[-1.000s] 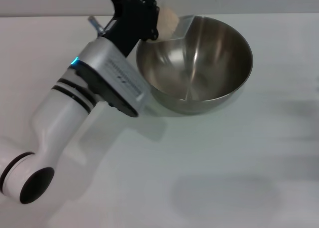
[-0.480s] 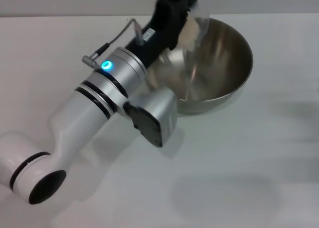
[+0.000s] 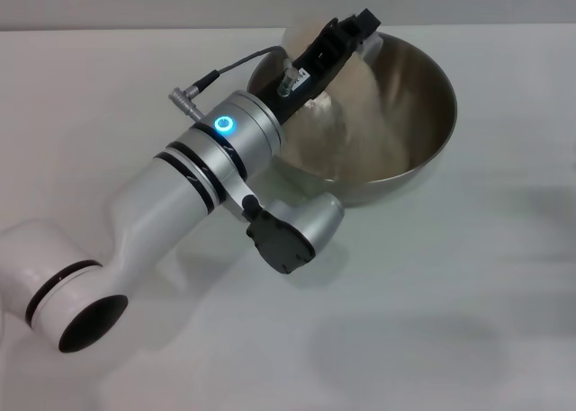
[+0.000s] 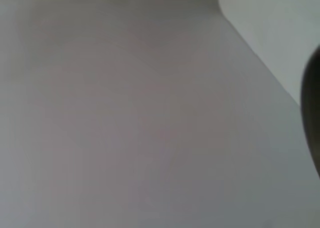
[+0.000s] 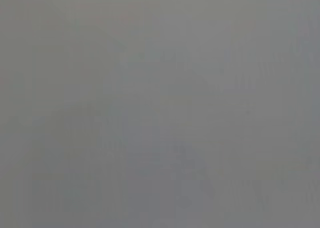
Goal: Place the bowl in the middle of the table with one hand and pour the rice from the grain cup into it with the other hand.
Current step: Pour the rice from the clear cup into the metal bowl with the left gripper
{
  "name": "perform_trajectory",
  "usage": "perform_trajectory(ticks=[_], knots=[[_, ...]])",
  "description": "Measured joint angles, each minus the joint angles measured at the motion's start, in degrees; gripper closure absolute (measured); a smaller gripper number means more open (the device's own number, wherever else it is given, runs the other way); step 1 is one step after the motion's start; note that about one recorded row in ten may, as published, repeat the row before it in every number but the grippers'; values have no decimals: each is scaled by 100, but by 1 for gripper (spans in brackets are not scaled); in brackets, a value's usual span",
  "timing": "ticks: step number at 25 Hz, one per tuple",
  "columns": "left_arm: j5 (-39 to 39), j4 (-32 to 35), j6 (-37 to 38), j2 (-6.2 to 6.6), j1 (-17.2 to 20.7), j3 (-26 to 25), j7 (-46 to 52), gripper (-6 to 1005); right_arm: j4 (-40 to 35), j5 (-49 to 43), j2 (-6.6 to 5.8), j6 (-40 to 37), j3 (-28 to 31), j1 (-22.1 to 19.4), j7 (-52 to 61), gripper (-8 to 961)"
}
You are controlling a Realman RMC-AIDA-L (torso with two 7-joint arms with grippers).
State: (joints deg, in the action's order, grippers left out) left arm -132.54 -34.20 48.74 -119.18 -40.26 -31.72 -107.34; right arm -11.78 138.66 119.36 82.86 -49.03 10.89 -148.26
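Observation:
The steel bowl (image 3: pixel 430 114) stands on the white table (image 3: pixel 432 294) at the back, right of centre. My left gripper (image 3: pixel 340 35) reaches over the bowl's near-left rim and is shut on the grain cup (image 3: pixel 304 35), which is tipped over sideways and mostly hidden behind the gripper. Pale rice (image 3: pixel 364 114) streams from the cup and spreads over the bowl's inside. The left wrist view shows mostly grey wall, a strip of white table and a dark edge at one side. The right gripper is out of view.
My left forearm (image 3: pixel 198 186) lies across the table's left half, its wrist housing close to the bowl's near-left wall. A grey cable (image 3: pixel 225 69) loops off the wrist. The table's back edge runs just behind the bowl.
My left wrist has rolled further, tipping the cup from tilted at the bowl's rim to pouring. Rice that was in the cup now falls into the bowl. The bowl has not moved.

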Motion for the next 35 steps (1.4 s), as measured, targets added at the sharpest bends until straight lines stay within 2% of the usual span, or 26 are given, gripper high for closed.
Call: perform_trajectory(ticks=[16,30,35], knots=[[-34,384,-151,0,-109,9,-2317,964,137,-6,-4,318,-10,-77,-1,170],[-761,458,-156,0,6,8,-2847,961,141,-8,-4,395,3,-99,-2,170],[-776,363,-165,1,76,-7,-2504,960,141,-10,-6,401,2,-130,-2,170]])
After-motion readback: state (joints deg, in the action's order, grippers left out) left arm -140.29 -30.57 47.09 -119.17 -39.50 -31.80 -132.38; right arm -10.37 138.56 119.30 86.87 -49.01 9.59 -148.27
